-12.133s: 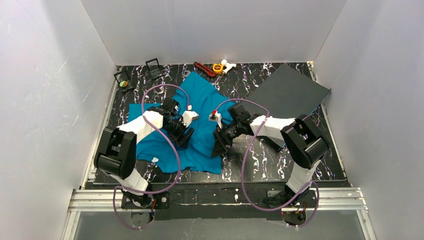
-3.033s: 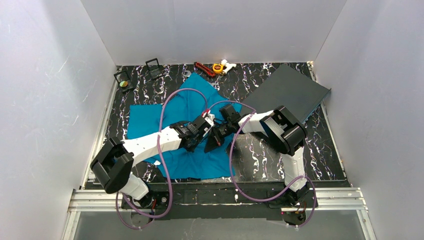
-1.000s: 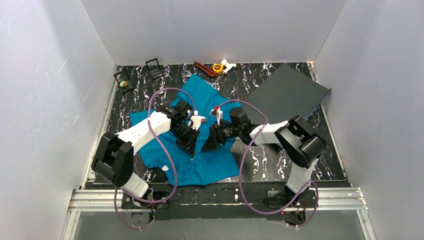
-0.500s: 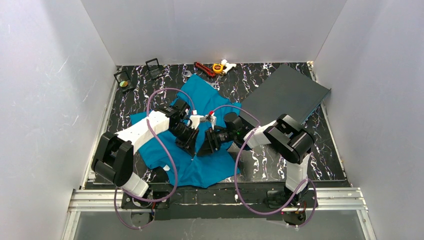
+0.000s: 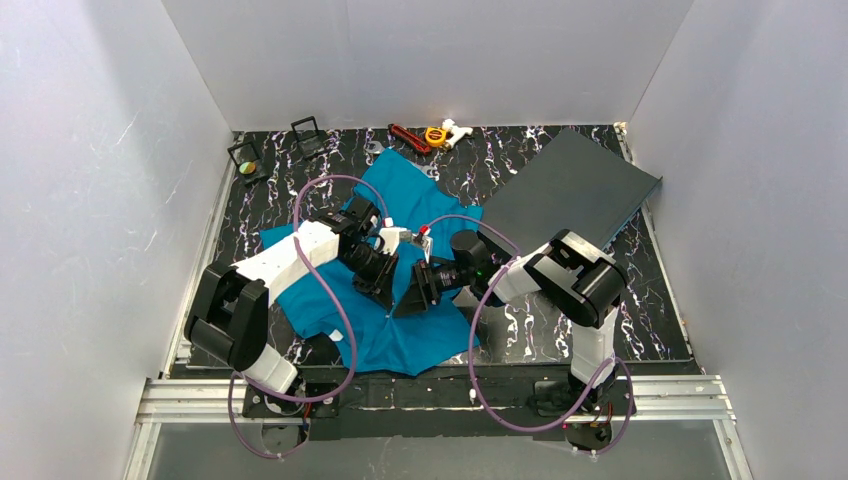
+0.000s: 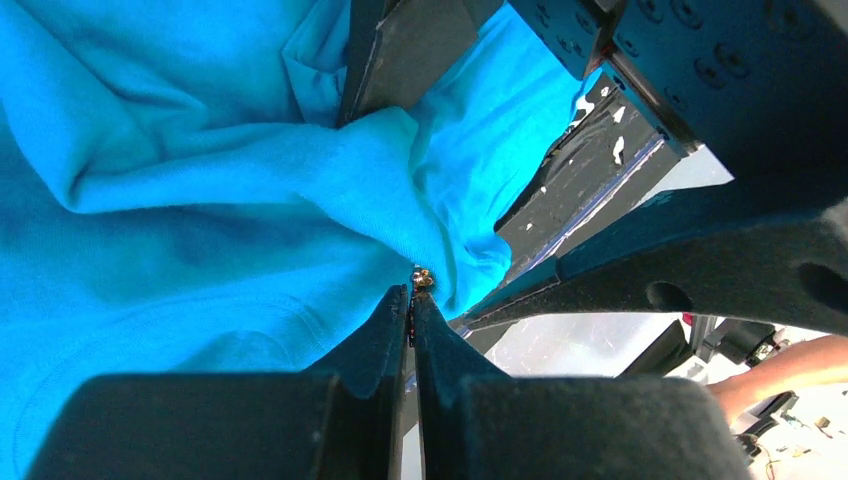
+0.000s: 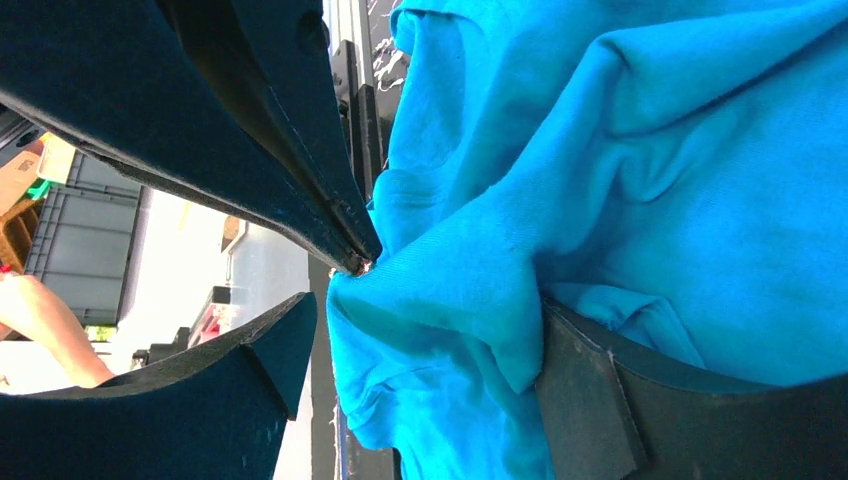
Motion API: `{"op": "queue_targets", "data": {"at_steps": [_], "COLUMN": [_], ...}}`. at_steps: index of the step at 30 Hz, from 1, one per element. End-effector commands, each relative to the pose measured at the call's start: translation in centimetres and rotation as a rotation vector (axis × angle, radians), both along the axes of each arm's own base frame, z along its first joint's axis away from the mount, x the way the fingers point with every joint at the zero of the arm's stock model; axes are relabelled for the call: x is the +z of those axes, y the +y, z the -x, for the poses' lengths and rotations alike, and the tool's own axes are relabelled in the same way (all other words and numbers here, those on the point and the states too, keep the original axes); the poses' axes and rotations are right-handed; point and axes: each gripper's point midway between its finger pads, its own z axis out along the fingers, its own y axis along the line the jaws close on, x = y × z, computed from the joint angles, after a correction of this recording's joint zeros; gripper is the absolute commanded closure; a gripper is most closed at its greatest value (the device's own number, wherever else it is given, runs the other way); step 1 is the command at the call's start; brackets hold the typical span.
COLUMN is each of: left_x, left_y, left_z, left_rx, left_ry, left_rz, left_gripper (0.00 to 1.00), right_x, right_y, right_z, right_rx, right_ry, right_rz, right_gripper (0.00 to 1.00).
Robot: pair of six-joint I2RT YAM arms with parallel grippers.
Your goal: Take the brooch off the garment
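The teal-blue garment (image 5: 405, 190) lies rumpled on the marbled table, and part of it is pulled up between the two arms. In the left wrist view my left gripper (image 6: 412, 292) is shut, with the small gold brooch (image 6: 422, 279) pinched at its very tips against a peak of cloth (image 6: 250, 170). My right gripper (image 7: 425, 305) stands open around a raised fold of the garment (image 7: 620, 150). Its right finger (image 7: 600, 400) touches the cloth; its left finger (image 7: 240, 380) is apart from it. From above, the left gripper (image 5: 390, 298) and right gripper (image 5: 410, 298) meet over the cloth.
A flat dark grey board (image 5: 575, 185) lies at the back right. A red tool (image 5: 408, 137), a yellow tape measure (image 5: 435, 135) and a white piece (image 5: 455, 129) sit along the back wall. Two small black frames (image 5: 245, 157) stand at the back left. White walls close in on three sides.
My right gripper has slid left, up to the left gripper's tips, and its arm has folded in closer. The left gripper has closed and risen a little.
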Motion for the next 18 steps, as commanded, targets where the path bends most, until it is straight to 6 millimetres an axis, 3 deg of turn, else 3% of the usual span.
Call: {"op": "queue_targets", "data": {"at_steps": [1, 12, 18], "left_x": [0.98, 1.09, 1.08], "left_y": [-0.55, -0.9, -0.87], "left_z": [-0.33, -0.36, -0.31], "left_rx": [0.039, 0.05, 0.049], "left_ry": [0.011, 0.024, 0.024], "left_rz": [0.045, 0.063, 0.066], "left_gripper": [1.0, 1.0, 1.0], "right_x": [0.9, 0.47, -0.08], "right_y": [0.89, 1.6, 1.49], "right_z": [-0.25, -0.65, -0.58], "right_rx": [-0.001, -0.024, -0.023], "right_ry": [-0.024, -0.001, 0.0], "right_rz": [-0.032, -0.025, -0.014], "right_gripper": [0.18, 0.33, 0.54]}}
